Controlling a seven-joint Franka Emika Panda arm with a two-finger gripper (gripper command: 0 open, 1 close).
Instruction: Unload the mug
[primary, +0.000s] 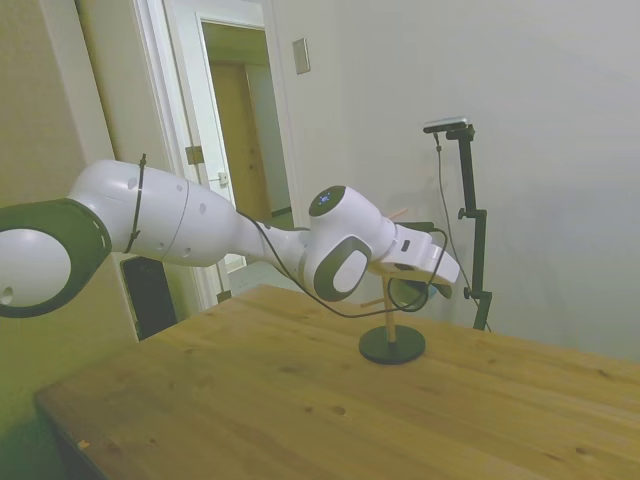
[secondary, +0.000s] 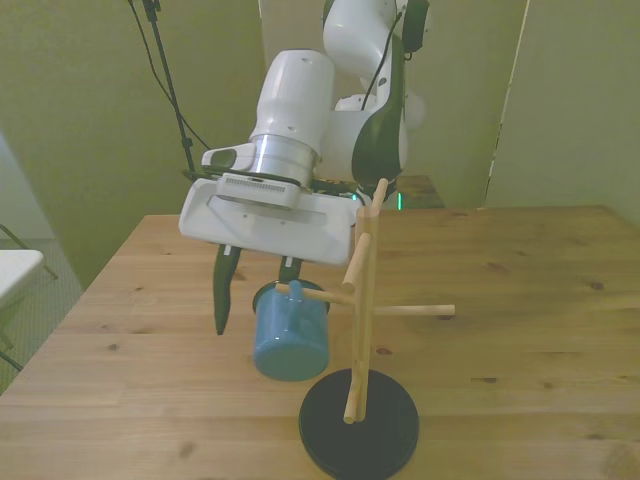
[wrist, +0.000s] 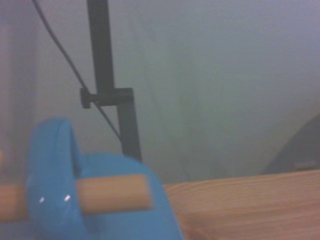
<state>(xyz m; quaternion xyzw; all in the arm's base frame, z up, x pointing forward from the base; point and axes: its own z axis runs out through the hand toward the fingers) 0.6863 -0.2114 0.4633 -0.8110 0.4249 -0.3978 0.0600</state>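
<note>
One light-blue mug (secondary: 290, 342) hangs by its handle on a peg of the wooden stand (secondary: 358, 330) — so it must slide off along that peg. Claw (secondary: 257, 292) open, fingers seemingly straddling the rim. No neighbouring pegs crowd the way out above the desk (secondary: 520, 300).
</note>
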